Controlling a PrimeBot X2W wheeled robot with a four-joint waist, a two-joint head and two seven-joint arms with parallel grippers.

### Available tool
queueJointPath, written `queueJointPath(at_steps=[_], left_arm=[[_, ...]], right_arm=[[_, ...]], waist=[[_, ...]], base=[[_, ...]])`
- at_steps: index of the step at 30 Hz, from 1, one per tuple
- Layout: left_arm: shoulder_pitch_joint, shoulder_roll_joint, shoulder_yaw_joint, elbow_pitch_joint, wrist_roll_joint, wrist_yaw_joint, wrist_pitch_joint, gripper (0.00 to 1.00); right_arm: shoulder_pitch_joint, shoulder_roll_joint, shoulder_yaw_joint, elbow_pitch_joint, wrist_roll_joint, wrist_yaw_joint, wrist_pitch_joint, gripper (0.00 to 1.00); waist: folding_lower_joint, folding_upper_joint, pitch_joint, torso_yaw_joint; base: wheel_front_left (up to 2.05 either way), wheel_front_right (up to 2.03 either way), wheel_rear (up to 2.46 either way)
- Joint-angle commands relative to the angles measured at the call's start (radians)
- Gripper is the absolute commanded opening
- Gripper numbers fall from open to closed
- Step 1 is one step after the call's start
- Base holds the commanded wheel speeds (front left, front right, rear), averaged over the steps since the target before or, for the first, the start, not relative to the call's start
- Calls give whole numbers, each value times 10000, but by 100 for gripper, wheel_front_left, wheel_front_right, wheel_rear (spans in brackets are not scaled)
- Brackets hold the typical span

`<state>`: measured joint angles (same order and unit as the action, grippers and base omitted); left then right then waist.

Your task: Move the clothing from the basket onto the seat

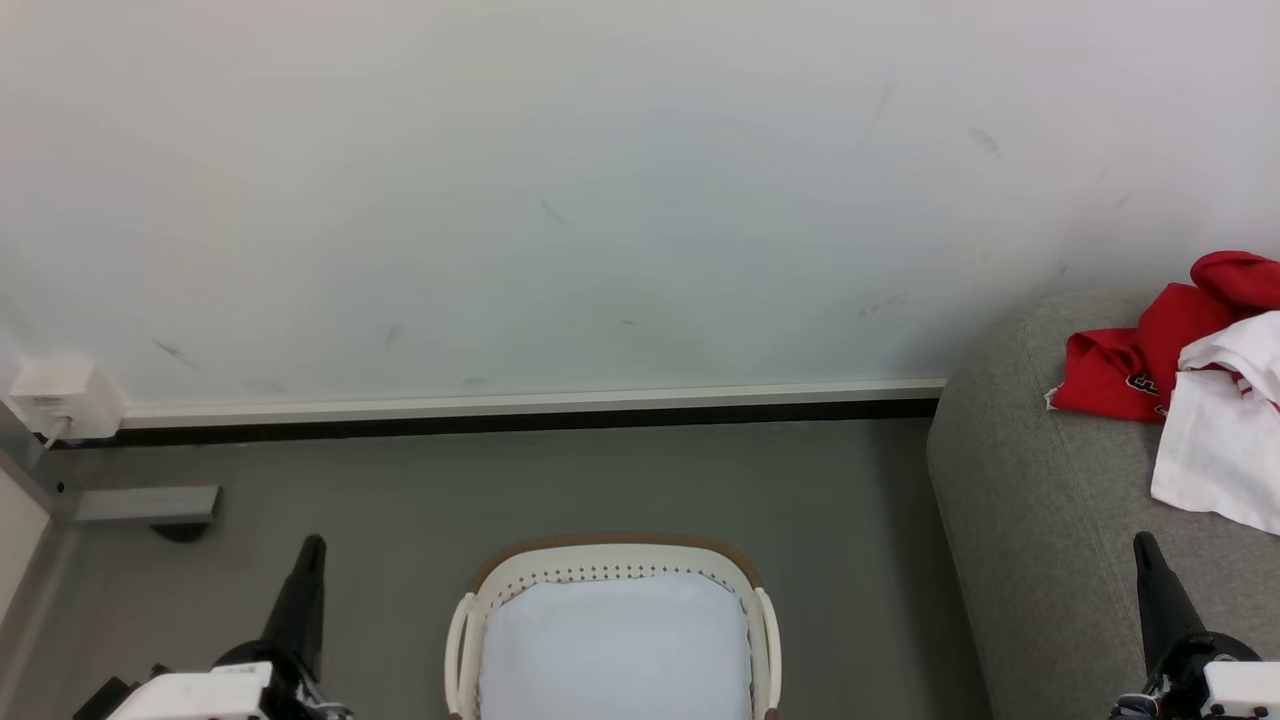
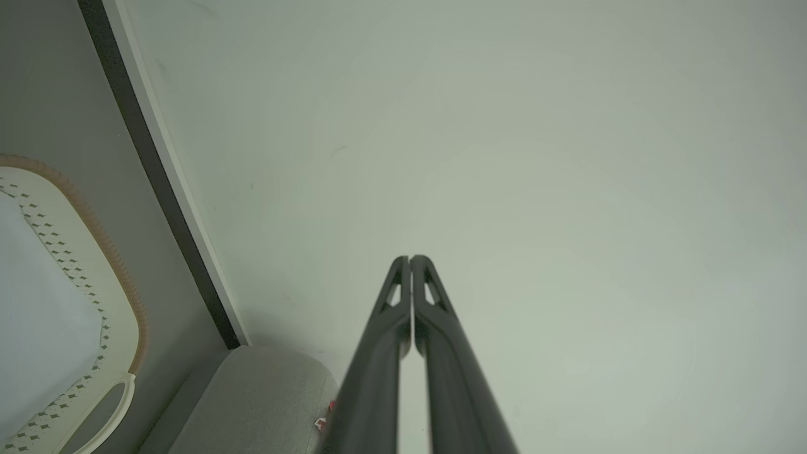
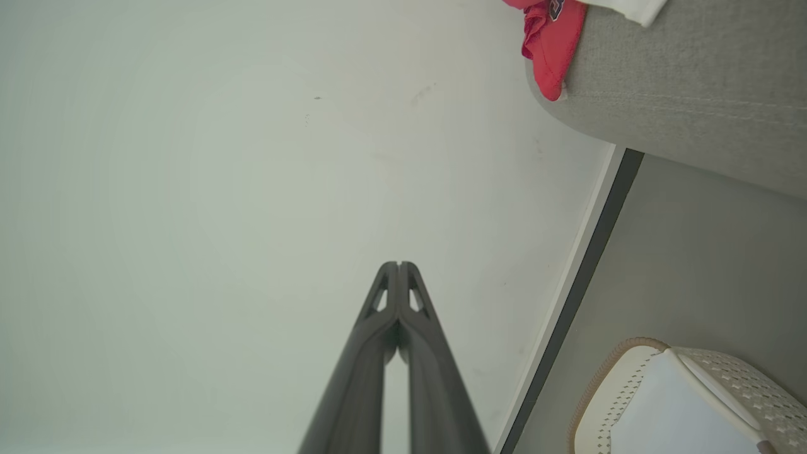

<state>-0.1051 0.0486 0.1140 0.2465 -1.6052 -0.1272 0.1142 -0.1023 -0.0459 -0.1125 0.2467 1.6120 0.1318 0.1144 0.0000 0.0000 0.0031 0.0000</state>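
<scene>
- clothing (image 1: 1200, 420): red and white garments in a crumpled heap on top of the seat (image 1: 1040, 520), at the far right of the head view; the white piece lies partly over the red one, and a small dark logo shows on the red.
- seat: light grey, upholstered, rounded end against the wall (image 1: 600, 200), standing on the floor (image 1: 400, 490) to the right of the basket (image 1: 600, 565).
- basket: cream, brown rim, perforated walls, on the floor bottom centre, apart from the seat; pale bluish-white lining shows inside.
- left gripper (image 2: 410, 258): fingers pressed together, tips touching, gripping nothing; in the air, pointing at the wall, left of the basket.
- right gripper (image 3: 398, 265): fingers also pressed together, nothing between them; in the head view it sits lower right in front of the seat, below the clothing and not touching it.
- baseboard (image 1: 520, 405): pale strip with a dark line under it along the foot of the wall.
- white box (image 1: 62, 398) on the wall at far left, near the floor.
</scene>
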Motion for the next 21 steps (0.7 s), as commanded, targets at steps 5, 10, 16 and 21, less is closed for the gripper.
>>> queueJointPath(at_steps=[5, 10, 16, 21], left_arm=[[-83, 22, 17, -32, -140, -66, 36, 0], [-83, 22, 17, -32, -140, -64, 36, 0], [-83, 22, 17, -32, -141, -64, 35, 0], [-83, 22, 17, -32, -141, -64, 35, 0]], right_arm=[[-131, -81, -37, -47, 21, -21, 30, 0], [-131, -80, -37, -47, 21, -21, 29, 0], [-131, -80, -37, -47, 21, -21, 29, 0], [-130, -80, -37, -47, 21, -21, 29, 0]], waist=[[0, 0, 0, 0], [0, 0, 0, 0], [0, 0, 0, 0], [0, 0, 0, 0]], base=[[0, 0, 0], [0, 0, 0], [0, 0, 0], [0, 0, 0]])
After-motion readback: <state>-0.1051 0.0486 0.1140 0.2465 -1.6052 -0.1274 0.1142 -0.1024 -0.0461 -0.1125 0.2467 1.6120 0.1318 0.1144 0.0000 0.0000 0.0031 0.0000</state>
